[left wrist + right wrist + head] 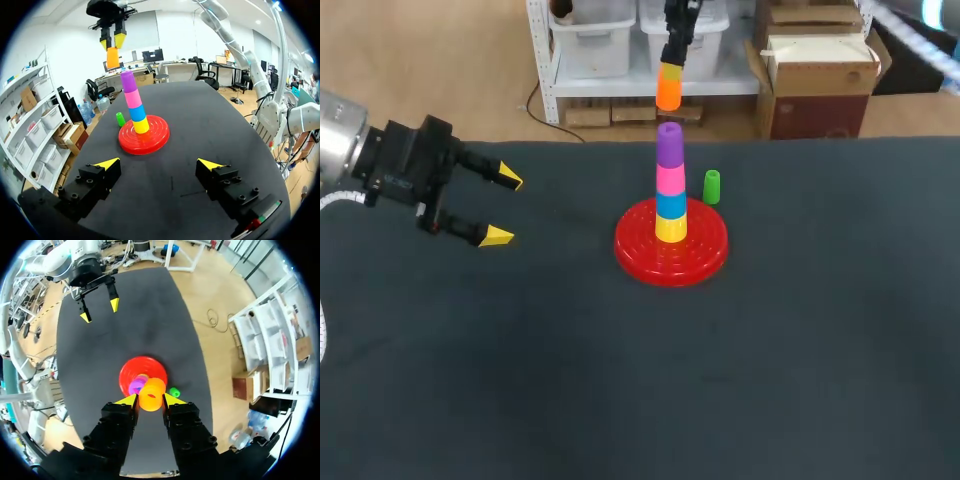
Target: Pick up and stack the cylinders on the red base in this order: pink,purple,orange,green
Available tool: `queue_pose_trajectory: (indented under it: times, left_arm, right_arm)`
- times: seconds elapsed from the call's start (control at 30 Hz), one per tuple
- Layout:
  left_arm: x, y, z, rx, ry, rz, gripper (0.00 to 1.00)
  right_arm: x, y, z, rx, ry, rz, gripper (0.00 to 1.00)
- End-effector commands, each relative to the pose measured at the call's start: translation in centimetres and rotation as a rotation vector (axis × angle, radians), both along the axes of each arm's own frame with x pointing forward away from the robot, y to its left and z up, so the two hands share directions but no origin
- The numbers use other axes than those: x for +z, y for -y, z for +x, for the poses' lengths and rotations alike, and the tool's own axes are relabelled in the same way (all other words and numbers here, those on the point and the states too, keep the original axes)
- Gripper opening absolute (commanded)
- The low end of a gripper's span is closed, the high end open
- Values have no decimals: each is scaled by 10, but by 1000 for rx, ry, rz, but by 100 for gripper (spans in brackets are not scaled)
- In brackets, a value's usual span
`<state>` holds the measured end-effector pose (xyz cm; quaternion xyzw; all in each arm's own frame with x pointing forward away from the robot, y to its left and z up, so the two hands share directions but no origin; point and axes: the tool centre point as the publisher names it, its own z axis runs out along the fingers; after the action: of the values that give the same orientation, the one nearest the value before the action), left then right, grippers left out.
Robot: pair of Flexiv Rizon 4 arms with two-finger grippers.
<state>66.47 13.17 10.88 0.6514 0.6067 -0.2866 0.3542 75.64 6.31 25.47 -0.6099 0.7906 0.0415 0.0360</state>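
On the red base (670,255) stands a stack: yellow at the bottom, then blue, pink (670,179) and purple (668,144) on top. My right gripper (672,62) hangs high above the stack, shut on the orange cylinder (668,90). In the right wrist view the orange cylinder (152,394) sits between the yellow tips of my right gripper (149,401), just over the purple top (137,386) and red base (136,371). The green cylinder (711,187) stands on the table beside the base, at its far right. My left gripper (503,208) stands open, left of the base, holding nothing.
The dark table top (800,350) stretches all round the base. In the left wrist view the stack (133,105) and green cylinder (120,119) lie ahead of my left gripper (158,163), with my right gripper (113,41) above them.
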Motion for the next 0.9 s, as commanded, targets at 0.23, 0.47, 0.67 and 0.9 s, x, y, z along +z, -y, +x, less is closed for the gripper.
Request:
queue_pose_trajectory:
  times: [0.23, 0.47, 0.67, 0.9]
  left_arm:
    - [0, 0, -1, 3, 2, 1, 100]
    - [0, 0, -1, 3, 2, 1, 100]
    - [0, 0, -1, 3, 2, 1, 100]
    - [0, 0, -1, 3, 2, 1, 100]
  right_arm:
    - [7, -1, -17, -36, -73, -20, 0]
    - [2, -2, -29, -50, -70, -21, 0]
    - [-8, -1, -29, -51, -89, -37, 0]
    - [-14, 2, -25, -50, -91, -53, 0]
